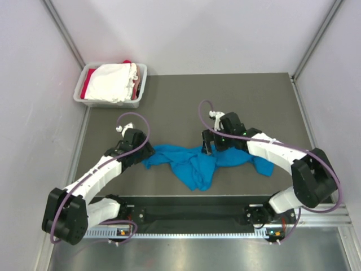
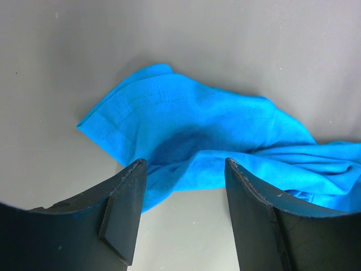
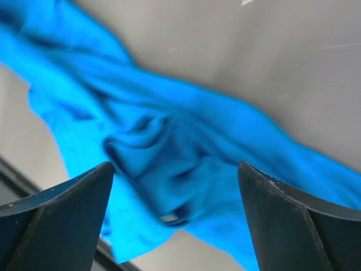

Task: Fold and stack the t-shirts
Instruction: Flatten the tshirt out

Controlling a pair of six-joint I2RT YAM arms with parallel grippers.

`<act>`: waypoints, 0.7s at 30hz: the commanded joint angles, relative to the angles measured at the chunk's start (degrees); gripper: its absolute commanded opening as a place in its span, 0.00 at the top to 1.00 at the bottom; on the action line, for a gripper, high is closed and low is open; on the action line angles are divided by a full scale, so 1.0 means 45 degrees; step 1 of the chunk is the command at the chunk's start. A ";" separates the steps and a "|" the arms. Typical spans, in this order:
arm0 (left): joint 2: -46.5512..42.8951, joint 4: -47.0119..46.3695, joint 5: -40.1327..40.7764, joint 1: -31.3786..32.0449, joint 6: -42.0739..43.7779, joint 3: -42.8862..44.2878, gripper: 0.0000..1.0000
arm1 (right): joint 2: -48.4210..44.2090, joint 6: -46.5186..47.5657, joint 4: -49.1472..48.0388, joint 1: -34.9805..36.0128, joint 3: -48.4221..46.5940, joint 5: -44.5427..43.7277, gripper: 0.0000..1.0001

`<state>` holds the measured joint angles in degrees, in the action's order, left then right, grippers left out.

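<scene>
The left arm point(image 1: 97, 171) bends up from the near left and leans in toward the middle; the left gripper point(image 1: 148, 153) points down, low, its two black fingers point(image 2: 125, 209) partly apart; the right arm point(image 1: 276, 151) curls in from the near right; the right gripper point(image 1: 207, 148) sits low near the middle, its jaws spread wide.

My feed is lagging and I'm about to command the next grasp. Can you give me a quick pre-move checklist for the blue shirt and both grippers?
1. Left gripper open over the blue shirt's left end: ok.
2. Right gripper open wide above its middle: ok.
3. Shirt spread flat: not ok, bunched and twisted.
4. Which side faces up: cannot tell.
5. Tub with the white shirt away from both arms: ok.
</scene>
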<state>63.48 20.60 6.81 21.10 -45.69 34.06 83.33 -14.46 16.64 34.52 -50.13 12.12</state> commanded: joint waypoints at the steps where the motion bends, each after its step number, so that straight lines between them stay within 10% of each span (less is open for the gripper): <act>1: -0.0084 -0.0281 -0.0087 -0.0022 0.0095 0.0047 0.38 | -0.0665 0.0127 -0.0652 -0.0621 -0.0110 0.0138 0.10; 11: -0.0163 -0.0261 -0.0184 -0.0022 0.0173 0.0086 0.38 | -0.4079 -0.2976 0.0794 -0.0484 0.1406 0.0939 0.16; 21: -0.0279 0.0245 -0.0342 -0.0041 0.0427 0.0203 0.38 | -0.4652 -0.5204 -0.2368 -0.0367 0.4576 0.2032 0.19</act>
<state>63.48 20.73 5.15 21.10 -44.88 34.06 61.34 -32.95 14.92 32.16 -31.07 17.93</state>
